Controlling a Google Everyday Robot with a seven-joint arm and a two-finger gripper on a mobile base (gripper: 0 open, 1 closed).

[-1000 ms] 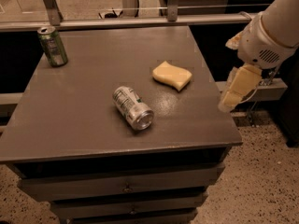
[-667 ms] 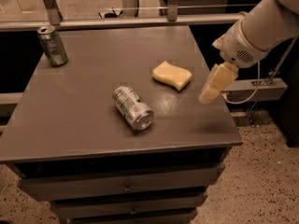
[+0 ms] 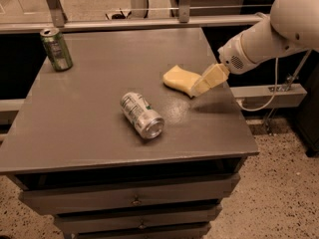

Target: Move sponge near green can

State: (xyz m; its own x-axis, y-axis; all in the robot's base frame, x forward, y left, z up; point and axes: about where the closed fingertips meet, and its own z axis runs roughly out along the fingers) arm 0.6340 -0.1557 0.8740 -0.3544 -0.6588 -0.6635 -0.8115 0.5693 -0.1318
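The pale yellow sponge (image 3: 178, 78) lies flat right of the middle of the grey table (image 3: 89, 118). The green can (image 3: 56, 49) stands upright at the table's far left corner, well away from the sponge. My gripper (image 3: 200, 86) reaches in from the right on a white arm, and its tip overlaps the sponge's right end, just above the tabletop.
A silver-white can (image 3: 141, 115) with green marks lies on its side near the middle of the table, between the sponge and the front edge. A rail (image 3: 149, 23) runs behind the table. Drawers (image 3: 134, 199) sit below the top. A cable (image 3: 271, 96) hangs at the right.
My gripper has moved left from beyond the table's right edge until its tip reaches the sponge's right end. The sponge and both cans have not moved.
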